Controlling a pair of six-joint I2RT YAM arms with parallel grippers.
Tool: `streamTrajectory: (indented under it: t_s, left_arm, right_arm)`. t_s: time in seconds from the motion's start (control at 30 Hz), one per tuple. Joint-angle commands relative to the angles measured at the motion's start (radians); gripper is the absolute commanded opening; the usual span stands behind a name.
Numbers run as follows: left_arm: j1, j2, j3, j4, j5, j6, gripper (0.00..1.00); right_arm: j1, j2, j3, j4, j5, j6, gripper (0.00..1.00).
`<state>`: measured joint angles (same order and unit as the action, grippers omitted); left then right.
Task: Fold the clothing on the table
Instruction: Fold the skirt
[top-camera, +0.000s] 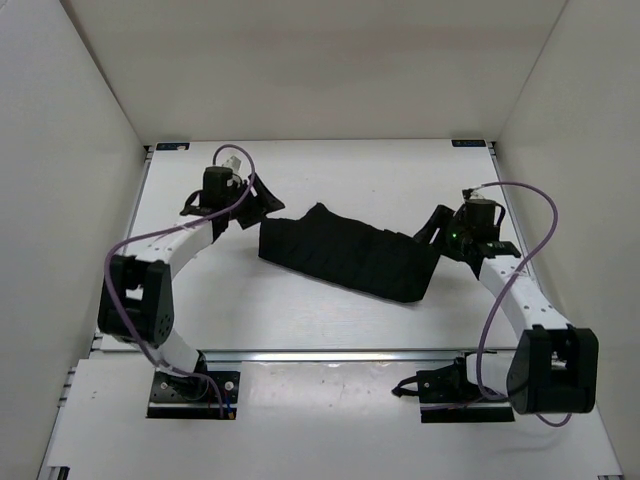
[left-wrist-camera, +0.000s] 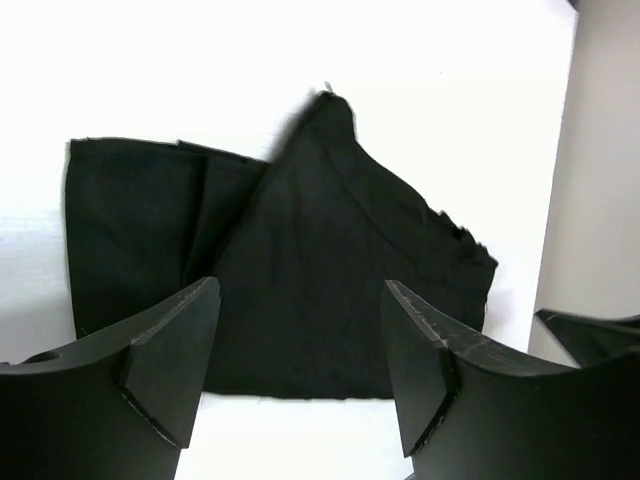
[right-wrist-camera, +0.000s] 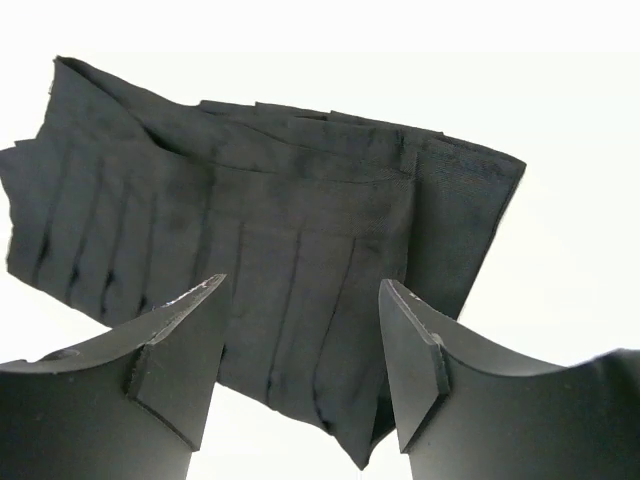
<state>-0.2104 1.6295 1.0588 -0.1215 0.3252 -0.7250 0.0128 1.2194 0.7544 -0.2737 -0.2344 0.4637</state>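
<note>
Lying slantwise across the middle of the bench (top-camera: 380, 175), the clothing (top-camera: 350, 258) is a long black band folded over itself, with its left end farther from the arm bases than its right. Pleat ridges run across it. The right wrist view shows them plainly, with layered edges along the top. At the left end a corner peaks upward. The left pincer (top-camera: 262, 203) stands open just beside that end, holding nothing. The right pincer (top-camera: 437, 228) stands open at the other end, also empty. From above, black on black hides where the cloth meets the right pincer.
</note>
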Motion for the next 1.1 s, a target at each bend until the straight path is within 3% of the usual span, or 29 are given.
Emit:
streamTrajectory:
  t_s: [0.0,0.2,0.4,0.67,0.8,0.93,1.07]
  left_arm:
    - [-0.018,-0.132,-0.087,-0.069,-0.040,0.081,0.75]
    - [-0.026,-0.131,-0.238,-0.004,-0.046,0.073,0.75]
    - [-0.061,0.001,-0.109,0.034,-0.089,0.111,0.76]
    - [-0.089,0.119,-0.019,0.089,-0.032,0.111,0.58]
    - [-0.095,0.124,-0.020,0.094,-0.028,0.110,0.62]
    - [-0.107,0.058,-0.023,0.095,-0.113,0.145,0.64]
    - [-0.110,0.122,0.041,0.089,-0.140,0.191,0.65]
  right_arm:
    - [0.001,-0.089,0.023,-0.051,0.058,0.018,0.58]
    - [-0.037,-0.175,-0.061,-0.110,-0.023,0.043,0.58]
    - [-0.034,-0.207,-0.110,-0.094,-0.056,0.032,0.52]
    - [-0.022,-0.140,-0.152,-0.033,-0.088,0.015,0.50]
    - [-0.019,-0.115,-0.147,-0.025,-0.085,0.012,0.49]
    - [-0.019,-0.107,-0.147,-0.024,-0.045,0.001,0.48]
    - [-0.019,-0.083,-0.139,-0.030,-0.037,-0.003,0.48]
